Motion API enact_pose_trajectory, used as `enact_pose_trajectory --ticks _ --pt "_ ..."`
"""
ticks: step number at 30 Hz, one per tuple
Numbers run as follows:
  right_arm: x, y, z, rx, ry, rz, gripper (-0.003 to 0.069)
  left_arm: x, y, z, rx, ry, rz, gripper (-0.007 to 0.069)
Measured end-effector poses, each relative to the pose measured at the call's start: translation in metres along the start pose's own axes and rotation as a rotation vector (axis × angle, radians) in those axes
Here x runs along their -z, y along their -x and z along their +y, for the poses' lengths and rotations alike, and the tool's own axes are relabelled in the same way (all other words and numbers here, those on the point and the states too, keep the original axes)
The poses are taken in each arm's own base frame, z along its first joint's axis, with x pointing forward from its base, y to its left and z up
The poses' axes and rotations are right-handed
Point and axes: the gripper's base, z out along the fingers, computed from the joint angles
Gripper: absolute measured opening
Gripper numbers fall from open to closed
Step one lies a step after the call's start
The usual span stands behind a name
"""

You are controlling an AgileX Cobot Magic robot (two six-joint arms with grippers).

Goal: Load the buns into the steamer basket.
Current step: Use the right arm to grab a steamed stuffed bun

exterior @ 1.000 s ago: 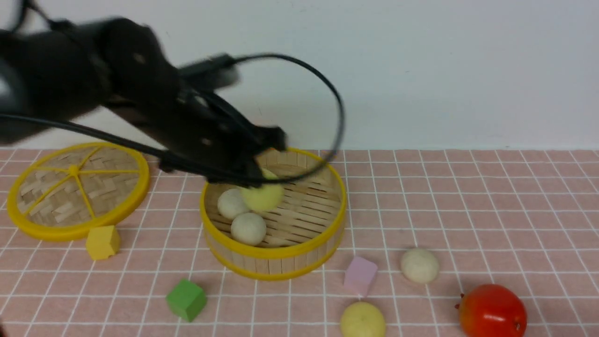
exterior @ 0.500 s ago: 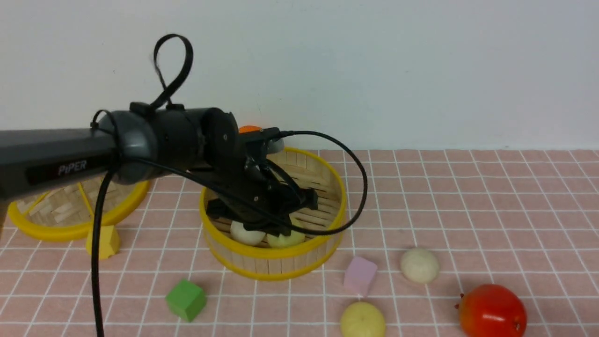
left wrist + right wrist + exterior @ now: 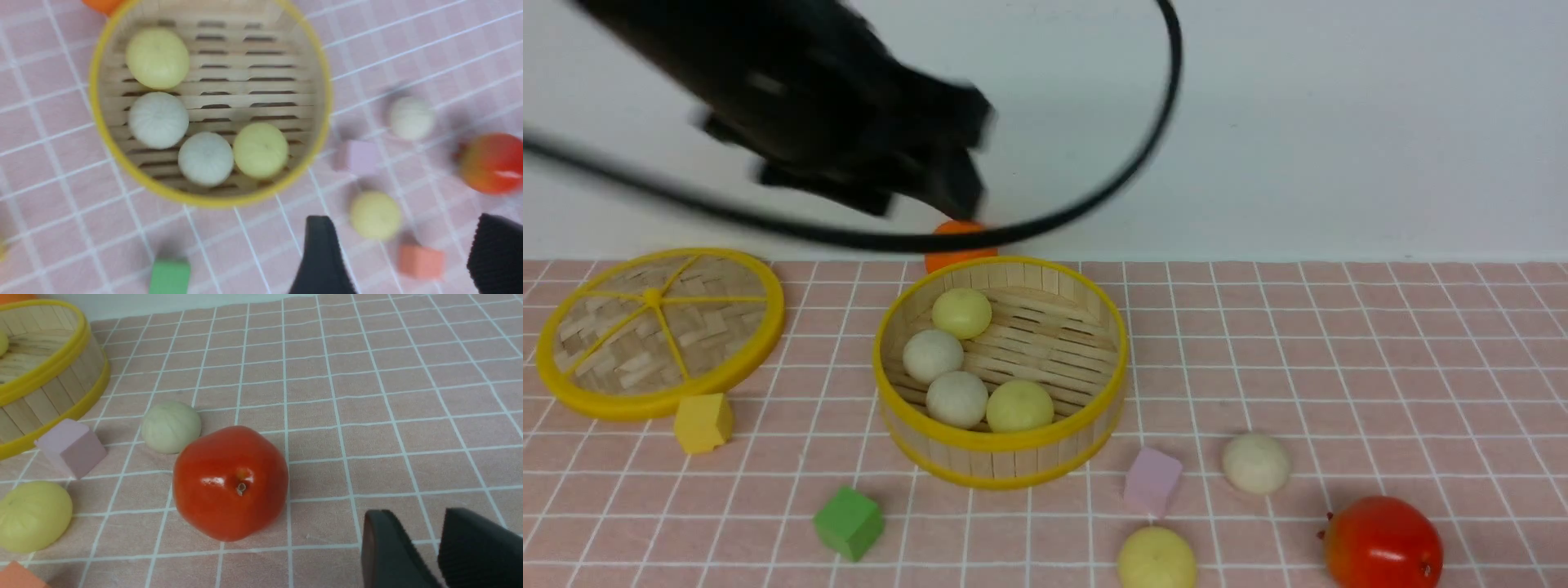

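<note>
Pink gridded worktop (image 3: pixel 1339 343) met a pale wall (image 3: pixel 1339 122); the steamer basket (image 3: pixel 1001 457) held four buns (image 3: pixel 957 398). The left hand (image 3: pixel 404 228) hung spread, empty; the right hand (image 3: pixel 421 522) sat partly open.

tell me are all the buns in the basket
No, the steamer basket holds four, while an off-white bun and a pale yellow bun lie outside it.

no legible text, labels, brands, numbers or signs on anything in view
</note>
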Motion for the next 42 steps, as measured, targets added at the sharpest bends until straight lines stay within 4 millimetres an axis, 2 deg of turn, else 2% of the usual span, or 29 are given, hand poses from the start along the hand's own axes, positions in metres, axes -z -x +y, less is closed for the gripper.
enact_pose_trajectory --ticks 1,2,3,4,6,7,9,10,11,13,15,16,20,34,38,40,42 --pt "0.000 0.000 0.000 0.000 0.000 0.000 0.0240 0.042 -0.018 -0.003 -0.005 -0.008 -0.048 0.0423" --pt "0.000 0.000 0.000 0.000 0.000 0.000 0.0240 0.046 -0.020 -0.003 -0.003 -0.007 -0.052 0.0407" --pt "0.000 0.000 0.000 0.000 0.000 0.000 0.0240 0.073 -0.040 -0.003 -0.003 -0.011 -0.081 0.0342" --pt "0.000 0.000 0.000 0.000 0.000 0.000 0.0240 0.089 -0.056 -0.001 0.002 -0.015 -0.098 0.0299" --pt "0.000 0.000 0.000 0.000 0.000 0.000 0.0240 0.114 -0.095 0.004 0.029 -0.021 -0.131 0.0185" --pt "0.000 0.000 0.000 0.000 0.000 0.000 0.0240 0.123 -0.122 0.009 0.069 -0.028 -0.148 0.0103" --pt "0.000 0.000 0.000 0.000 0.000 0.000 0.0240 0.131 -0.165 0.019 0.131 -0.040 -0.183 0.0019" --pt "0.000 0.000 0.000 0.000 0.000 0.000 0.0240 0.127 -0.167 0.021 0.142 -0.034 -0.168 0.0011" --pt "0.000 0.000 0.000 0.000 0.000 0.000 0.0240 0.132 -0.203 0.030 0.208 -0.051 -0.216 0.0013" --pt "0.000 0.000 0.000 0.000 0.000 0.000 0.0240 0.126 -0.245 0.042 0.281 -0.058 -0.228 0.0012" --pt "0.000 0.000 0.000 0.000 0.000 0.000 0.0240 0.115 -0.277 0.052 0.315 -0.063 -0.229 0.0012" --pt "0.000 0.000 0.000 0.000 0.000 0.000 0.0240 0.112 -0.285 0.054 0.318 -0.065 -0.232 0.0012" --pt "0.000 0.000 0.000 0.000 0.000 0.000 0.0240 0.109 -0.299 0.058 0.321 -0.080 -0.254 0.0012" --pt "0.000 0.000 0.000 -0.001 0.000 0.000 0.0240 0.112 -0.303 0.060 0.314 -0.068 -0.270 0.0012" --pt "0.000 0.000 0.000 -0.001 0.000 0.000 0.0240 0.109 -0.289 0.068 0.271 -0.012 -0.444 0.0012" --pt "0.000 0.000 0.000 0.000 0.000 0.000 0.0240 0.101 -0.283 0.073 0.241 0.021 -0.539 0.0012" --pt "0.000 0.000 0.000 0.000 0.000 0.000 0.0240 0.084 -0.286 0.079 0.173 0.083 -0.644 0.0012"
